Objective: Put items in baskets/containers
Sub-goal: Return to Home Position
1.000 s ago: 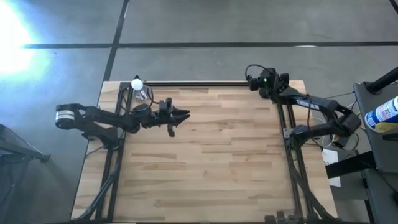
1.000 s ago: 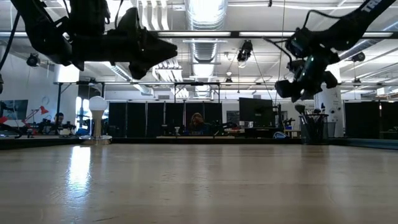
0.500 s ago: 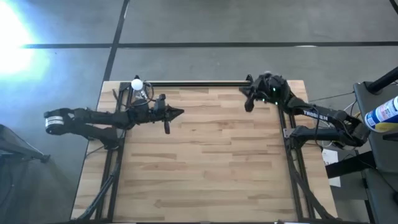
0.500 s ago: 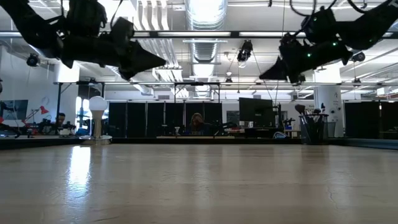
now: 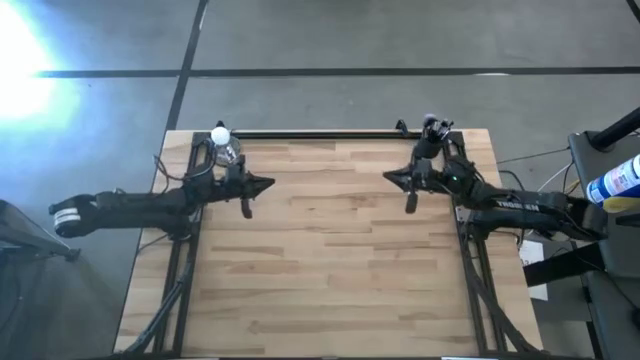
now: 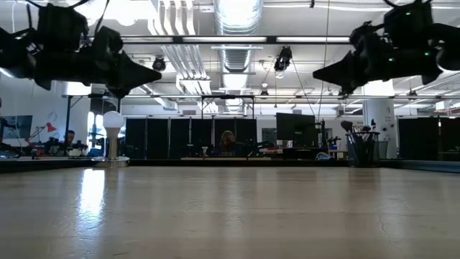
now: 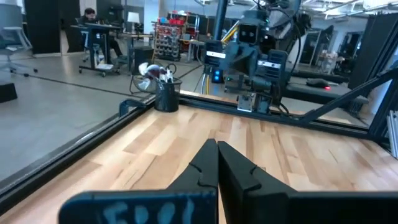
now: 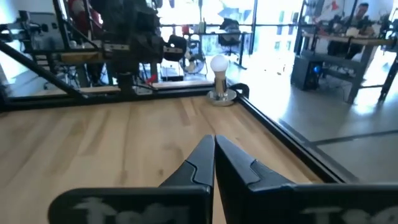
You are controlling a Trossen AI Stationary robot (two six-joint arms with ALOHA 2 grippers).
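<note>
A small black cup [image 7: 166, 98] stands in the table's far right corner, with thin dark brushes and a fluffy-headed brush [image 7: 149, 70] sticking up out of it. The low view shows the cup [image 6: 363, 150] at the right. In the high view it [image 5: 431, 126] is partly hidden by my right arm. My left gripper [image 5: 270, 183] hangs level above the table's far left part, shut and with nothing in it. Facing it, my right gripper [image 5: 387, 176] hangs level above the far right part, near the cup, also shut and with nothing in it.
A white globe lamp [image 8: 218, 64] on a round base stands in the far left corner [image 5: 221, 136]. Black frame rails [image 5: 320, 134] run along the far edge and both sides. Bare wooden tabletop [image 5: 330, 270] stretches across the middle and near side.
My left gripper has drawn back toward the table's left edge and shut. My right gripper has swung from above the cup in the far right corner toward the table's middle, tipped up from pointing down to level, and shut.
</note>
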